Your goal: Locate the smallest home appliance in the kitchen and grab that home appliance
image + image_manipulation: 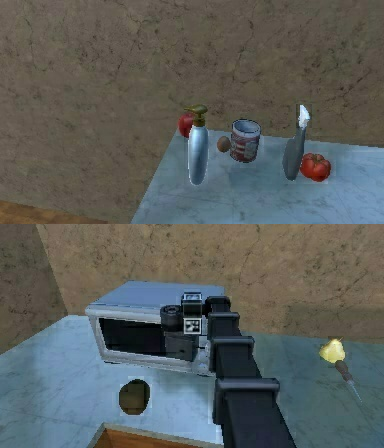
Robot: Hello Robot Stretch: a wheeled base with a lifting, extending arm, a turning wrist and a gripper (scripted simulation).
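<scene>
Gripper at the microwave, a risky grab.
The microwave sits on the counter near the wall. I cannot tell the fingers' state, or whether they hold anything. I'd judge the broad box may slip or get shoved back.

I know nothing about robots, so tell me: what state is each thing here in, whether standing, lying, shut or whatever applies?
microwave: door shut, standing level on the counter.
gripper: in front of the microwave; cannot tell whether it holds anything.
pump bottle: upright.
can: standing.
long grey tool: on end, leaning slightly.
tomato: whole, at rest.
yellow-tipped brush: lying flat.
</scene>
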